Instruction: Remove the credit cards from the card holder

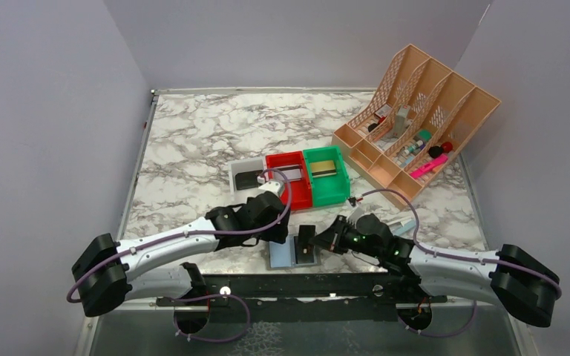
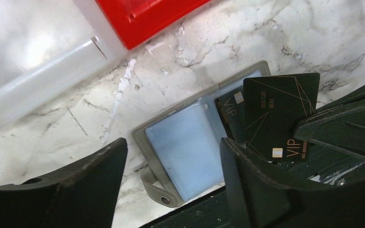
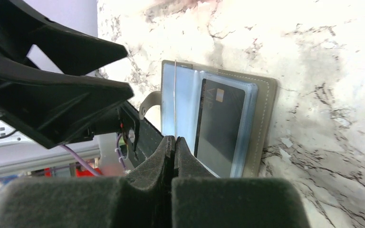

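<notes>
Right claw (image 3: 175,142) pinches card (image 2: 278,114); left claw (image 2: 171,147) spread.

A black card (image 2: 278,116) hides most of one card holder (image 2: 180,147) panel.

The left gripper (image 2: 171,156) hangs above the marble table (image 2: 275,38) with its two dark fingers wide apart, and between them the card holder (image 2: 183,137) lies unfolded, pale blue panel up. A black card (image 2: 275,114) marked VIP stands tilted over the holder's right half, its right edge in the right gripper (image 2: 313,135). A second black card (image 2: 230,114) sits in the pocket behind it, and a red bin (image 2: 157,19) and a white bin (image 2: 43,61) lie beyond.
</notes>
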